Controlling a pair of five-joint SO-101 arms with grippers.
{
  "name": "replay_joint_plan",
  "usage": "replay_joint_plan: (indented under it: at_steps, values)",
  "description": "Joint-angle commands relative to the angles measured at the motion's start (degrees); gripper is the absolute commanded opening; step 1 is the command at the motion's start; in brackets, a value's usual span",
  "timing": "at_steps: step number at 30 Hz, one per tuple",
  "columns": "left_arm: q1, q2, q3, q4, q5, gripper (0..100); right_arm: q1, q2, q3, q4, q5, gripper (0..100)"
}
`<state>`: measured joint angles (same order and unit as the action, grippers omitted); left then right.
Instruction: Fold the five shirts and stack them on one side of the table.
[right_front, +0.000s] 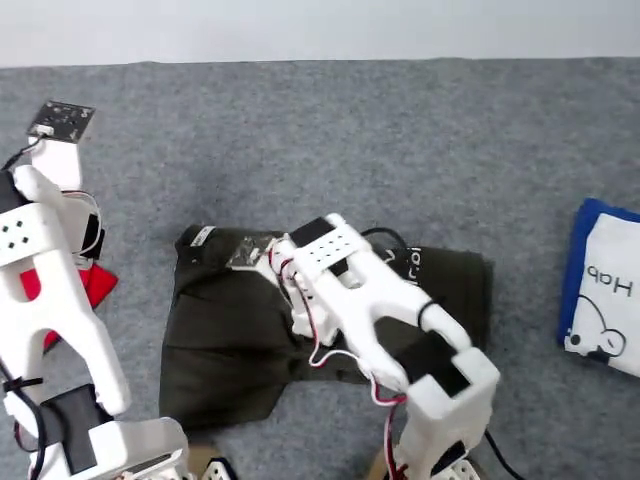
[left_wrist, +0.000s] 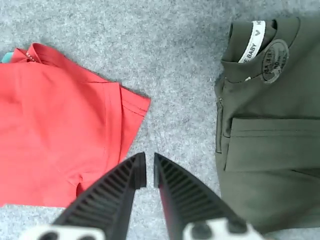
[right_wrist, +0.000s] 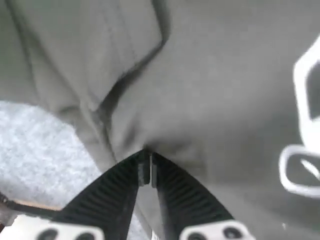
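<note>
A dark olive shirt (right_front: 230, 340) lies partly folded near the front middle of the grey table, its collar label (left_wrist: 252, 37) on the far side. My right gripper (right_wrist: 146, 169) is down on it, shut on a puckered pinch of olive shirt (right_wrist: 200, 100) cloth; in the high view the right gripper (right_front: 278, 262) sits toward the shirt's near edge. A red shirt (left_wrist: 55, 135) lies flat at the left, partly under the left arm (right_front: 45, 290). My left gripper (left_wrist: 150, 172) hovers shut and empty over bare table between the red shirt (right_front: 97, 285) and the olive shirt (left_wrist: 270, 150).
A folded blue and white shirt (right_front: 605, 290) rests at the right edge. The grey felt-like table (right_front: 400, 140) stretches bare across the back. Loose cables (right_front: 330, 340) trail along the right arm over the olive cloth.
</note>
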<state>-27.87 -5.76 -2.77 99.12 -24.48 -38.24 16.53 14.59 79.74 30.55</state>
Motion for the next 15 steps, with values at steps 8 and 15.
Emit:
replay_joint_plan:
  at_steps: [8,15]
  values:
    - [-0.2,-2.5,-2.3,1.1,0.5,3,-12.4,2.9,-2.6,3.6,-4.2,1.0]
    - [-0.2,-2.5,-2.3,1.1,0.5,3,-9.7,-2.9,-8.0,8.7,-3.9,1.0]
